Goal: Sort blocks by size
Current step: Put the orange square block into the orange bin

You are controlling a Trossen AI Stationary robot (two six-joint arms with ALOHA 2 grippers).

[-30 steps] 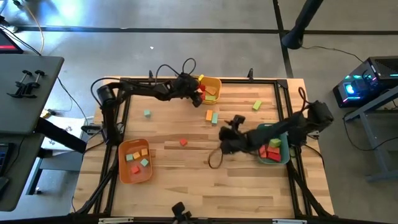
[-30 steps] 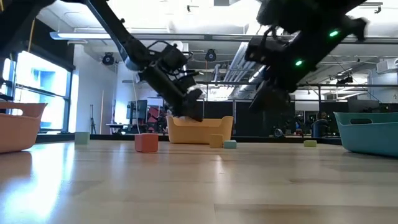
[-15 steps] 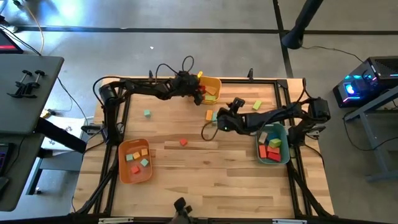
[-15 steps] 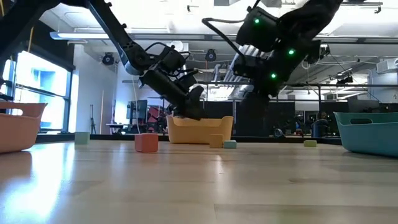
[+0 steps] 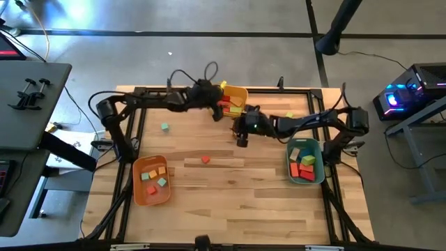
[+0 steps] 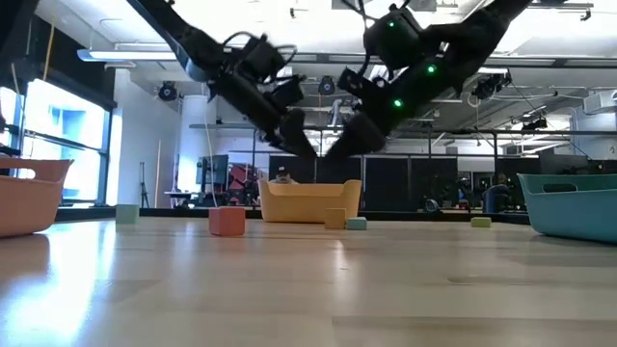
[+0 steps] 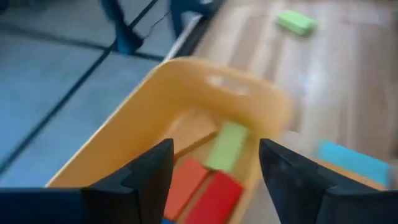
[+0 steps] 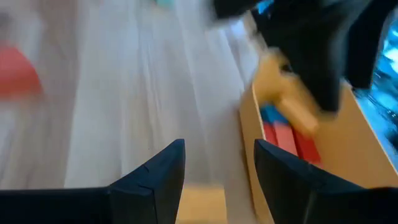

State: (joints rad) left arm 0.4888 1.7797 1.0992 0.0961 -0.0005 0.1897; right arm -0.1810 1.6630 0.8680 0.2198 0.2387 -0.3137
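Observation:
My left gripper (image 5: 224, 111) hangs open and empty over the yellow bin (image 5: 243, 91). The left wrist view (image 7: 214, 168) shows green, red and tan blocks (image 7: 225, 146) in the bin below it. My right gripper (image 5: 241, 139) is open and empty, raised above the table just near of that bin. An orange block (image 8: 203, 204) lies on the table below its fingers. A red block (image 5: 205, 160), a teal block (image 5: 165, 127) and a green block (image 5: 289, 115) lie loose on the table. In the low view both grippers (image 6: 297, 135) (image 6: 339, 156) are well above the bin (image 6: 308, 200).
An orange bin (image 5: 136, 188) with several blocks stands at the near left. A teal bin (image 5: 315, 146) with several blocks stands at the right. A black frame runs round the table's edges. Bare wood lies in the near middle.
My right gripper has swung from beside the teal bin toward the table's far edge and left, ending next to the yellow bin above the orange and teal blocks. My left gripper has risen above the yellow bin.

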